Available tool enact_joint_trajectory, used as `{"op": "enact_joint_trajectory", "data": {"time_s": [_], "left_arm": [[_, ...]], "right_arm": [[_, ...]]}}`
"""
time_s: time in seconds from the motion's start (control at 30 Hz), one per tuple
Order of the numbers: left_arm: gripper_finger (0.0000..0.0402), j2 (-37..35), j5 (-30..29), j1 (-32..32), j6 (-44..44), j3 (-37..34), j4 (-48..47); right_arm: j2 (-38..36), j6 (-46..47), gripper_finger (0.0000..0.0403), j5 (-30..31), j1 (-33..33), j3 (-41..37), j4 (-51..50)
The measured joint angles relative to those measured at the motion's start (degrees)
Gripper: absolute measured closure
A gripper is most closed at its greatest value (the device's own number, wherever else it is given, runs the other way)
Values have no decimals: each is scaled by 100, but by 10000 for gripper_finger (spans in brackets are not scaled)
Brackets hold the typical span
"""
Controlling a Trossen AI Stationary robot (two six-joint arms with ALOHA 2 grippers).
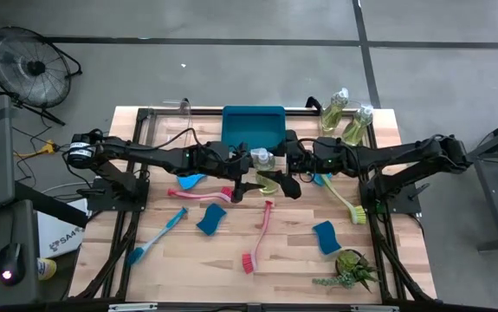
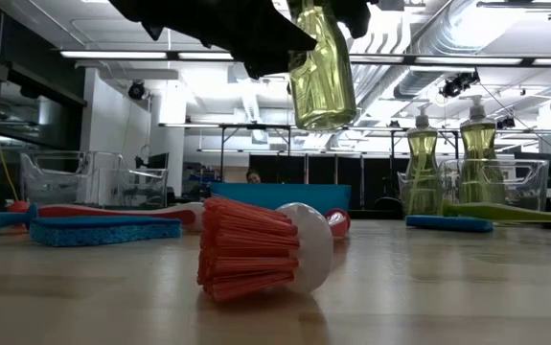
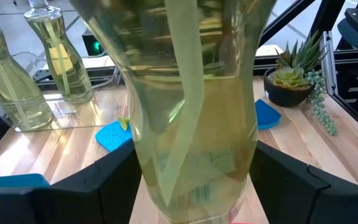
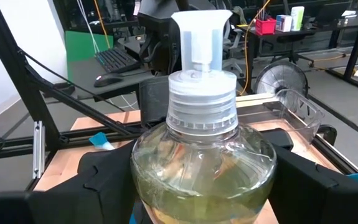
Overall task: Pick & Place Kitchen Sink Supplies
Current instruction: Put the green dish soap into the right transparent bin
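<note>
Gripping lifted bottle, left gripper, right gripper

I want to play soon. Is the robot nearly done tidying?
Not yet. Two bottles stand in the clear bin. The left claw and right claw hold a third bottle in the air. Sponges and brushes lie on the table.

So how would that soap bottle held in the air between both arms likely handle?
The bottle looks mostly full of yellow-green liquid, so probably heavy for its size, with contents that slosh. Its clear curved wall looks smooth, so possibly slippery. Set down, its narrow waist and pump top could make it tip-prone.
</note>
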Motion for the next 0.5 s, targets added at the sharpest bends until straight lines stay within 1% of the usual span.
{"op": "enact_joint_trajectory", "data": {"time_s": [0.23,0.5], "left_arm": [[133,0,-31,7,71,0,2],[133,-7,-420,9,268,0,-105]], "right_arm": [[0,147,125,242,-24,-2,-7],[0,117,125,793,-24,-12,-25]]}}
